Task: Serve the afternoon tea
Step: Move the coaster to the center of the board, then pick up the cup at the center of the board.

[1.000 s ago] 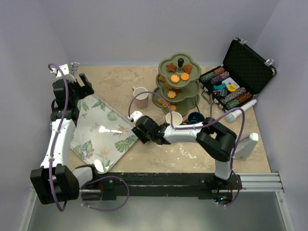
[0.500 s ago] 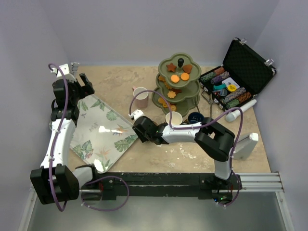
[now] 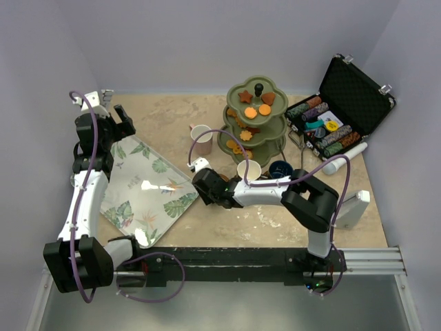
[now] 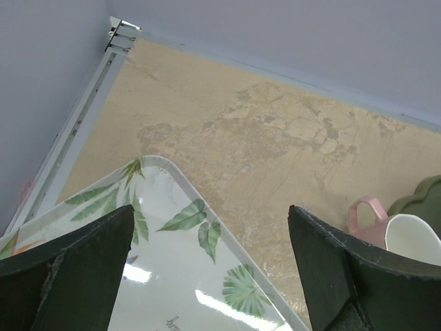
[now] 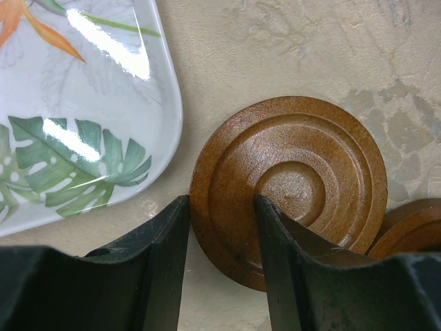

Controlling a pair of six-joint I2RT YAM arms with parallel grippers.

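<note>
Beige stone table (image 3: 262, 224): brown saucer (image 5: 289, 186) lies flat just beside the tray's (image 5: 103, 89) near corner, its rim pinched in the half-closed right gripper (image 5: 220, 207), the nearer arm; left gripper (image 4: 213, 269) spread wide, well apart.

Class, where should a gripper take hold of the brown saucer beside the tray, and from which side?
Pinch the saucer by its raised rim on the side facing the tray, one finger outside, one in the recess: it lies flat, probably too wide to span.
</note>
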